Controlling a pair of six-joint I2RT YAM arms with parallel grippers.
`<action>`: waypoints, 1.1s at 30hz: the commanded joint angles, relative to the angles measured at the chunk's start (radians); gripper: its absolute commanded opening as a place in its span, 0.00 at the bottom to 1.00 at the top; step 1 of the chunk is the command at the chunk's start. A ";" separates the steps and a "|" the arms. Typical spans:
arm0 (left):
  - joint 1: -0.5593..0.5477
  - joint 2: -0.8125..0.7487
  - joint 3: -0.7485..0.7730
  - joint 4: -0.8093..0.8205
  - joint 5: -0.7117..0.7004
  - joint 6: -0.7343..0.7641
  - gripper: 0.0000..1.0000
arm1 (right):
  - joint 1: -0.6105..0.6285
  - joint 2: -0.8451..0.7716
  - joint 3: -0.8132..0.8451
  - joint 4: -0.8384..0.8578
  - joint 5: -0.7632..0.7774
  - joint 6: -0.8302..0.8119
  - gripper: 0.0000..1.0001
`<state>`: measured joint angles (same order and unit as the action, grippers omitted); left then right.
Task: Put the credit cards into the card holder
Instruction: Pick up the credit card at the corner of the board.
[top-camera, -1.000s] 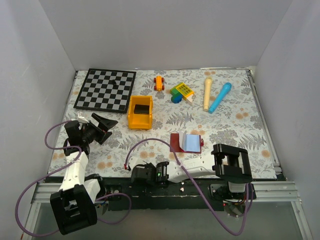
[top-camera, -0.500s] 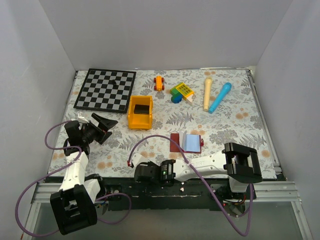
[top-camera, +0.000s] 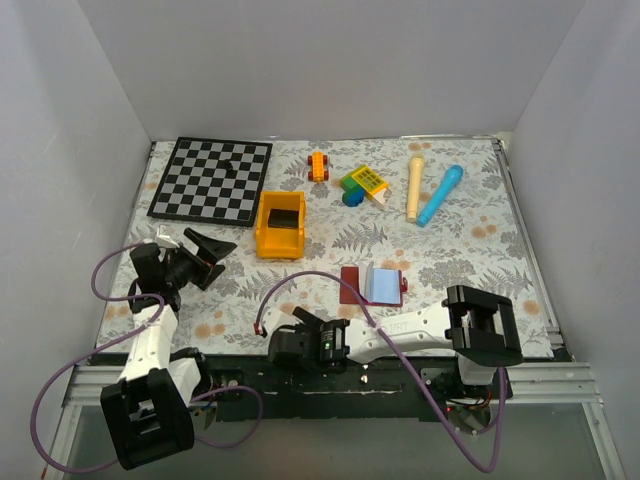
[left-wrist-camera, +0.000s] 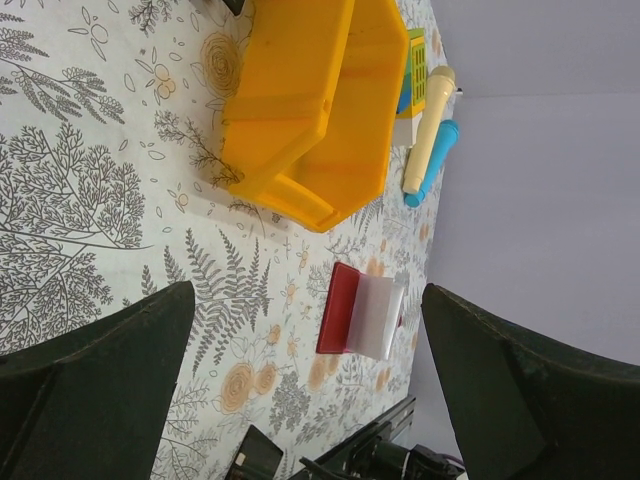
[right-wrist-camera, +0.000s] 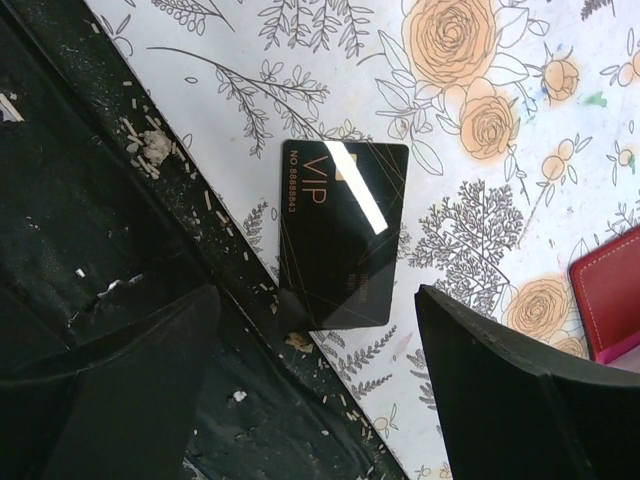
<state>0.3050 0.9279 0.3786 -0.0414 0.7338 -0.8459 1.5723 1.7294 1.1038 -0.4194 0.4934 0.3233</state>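
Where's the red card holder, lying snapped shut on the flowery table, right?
Not shut. The red card holder is lying open on the flowery table, with its pale blue inside showing. The left wrist view shows it.

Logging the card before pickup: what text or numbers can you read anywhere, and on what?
"VIP": gold letters on the black credit card, right wrist view.
"NO 8888843": along that card's edge, last digits uncertain.
Finer print on the card: too small.
Marks on the yellow toy: too blurred.

Black gold-lettered credit card (right-wrist-camera: 343, 235), maroon card holder (top-camera: 372, 284), yellow bin (top-camera: 281, 226)
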 joint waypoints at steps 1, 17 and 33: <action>0.005 -0.014 -0.010 0.015 0.018 0.004 0.98 | 0.002 0.035 0.041 0.036 -0.024 -0.047 0.89; 0.005 -0.004 -0.012 0.023 0.022 0.004 0.98 | 0.002 0.136 0.074 0.047 0.003 -0.060 0.77; 0.003 0.000 -0.027 0.035 0.027 -0.001 0.98 | -0.027 0.128 0.053 0.030 0.048 -0.033 0.78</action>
<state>0.3050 0.9279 0.3653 -0.0212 0.7452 -0.8494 1.5631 1.8572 1.1542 -0.3885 0.5186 0.2733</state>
